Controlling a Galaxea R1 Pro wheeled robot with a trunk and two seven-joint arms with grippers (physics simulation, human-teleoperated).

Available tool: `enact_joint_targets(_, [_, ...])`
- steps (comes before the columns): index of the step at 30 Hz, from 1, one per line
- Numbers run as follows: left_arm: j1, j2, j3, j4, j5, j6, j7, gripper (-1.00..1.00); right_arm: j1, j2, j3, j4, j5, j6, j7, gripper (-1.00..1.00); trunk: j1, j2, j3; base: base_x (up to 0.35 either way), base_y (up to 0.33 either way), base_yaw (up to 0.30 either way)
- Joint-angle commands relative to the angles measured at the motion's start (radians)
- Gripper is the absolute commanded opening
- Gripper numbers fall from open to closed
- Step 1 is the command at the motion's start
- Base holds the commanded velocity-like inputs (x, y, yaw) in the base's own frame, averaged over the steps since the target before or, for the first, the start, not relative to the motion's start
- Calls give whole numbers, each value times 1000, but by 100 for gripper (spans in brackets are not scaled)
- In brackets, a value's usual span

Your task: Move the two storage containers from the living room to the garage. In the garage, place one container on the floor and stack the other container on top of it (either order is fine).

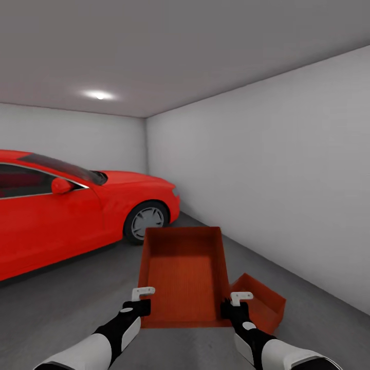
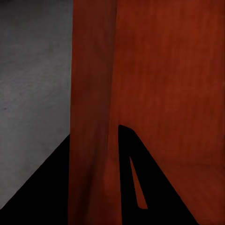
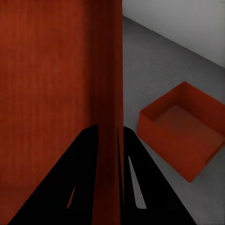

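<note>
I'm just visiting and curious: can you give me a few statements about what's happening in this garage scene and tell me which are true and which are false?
1. Both grippers grip the same container. True: the left gripper and right gripper each pinch a side wall of the held container.
2. The second container sits on the car's hood. False: the second container rests on the grey floor, beside the held one on the robot's right.
3. The red car is parked on the robot's left. True.
4. The held container is full of boxes. False: its inside looks empty.
5. The containers are already stacked. False: the held one is not yet on the other.
</note>
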Motion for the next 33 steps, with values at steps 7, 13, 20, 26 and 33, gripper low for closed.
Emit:
enact_joint_targets(7, [-1, 19, 17, -4, -11, -11, 12, -100, 0, -10, -53, 4, -35, -6, -2, -100, 1, 0, 0, 321, 85, -1])
enact_joint_targets(13, [-1, 19, 17, -4, -11, -11, 12, -100, 0, -9, -53, 4, -35, -6, -2, -100, 1, 0, 0, 321, 85, 0])
enact_joint_targets(20, [0, 19, 17, -4, -11, -11, 12, -100, 0, -8, -53, 4, -34, -7, -2, -100, 1, 0, 0, 321, 85, 0])
enact_joint_targets(26, [-1, 19, 17, -4, -11, -11, 12, -100, 0, -7, -53, 4, -35, -7, -2, -100, 1, 0, 0, 321, 85, -75])
enact_joint_targets(33, [-1, 19, 17, -4, -11, -11, 12, -100, 0, -7, -53, 4, -35, -7, -2, -100, 1, 0, 0, 321, 88, -244])
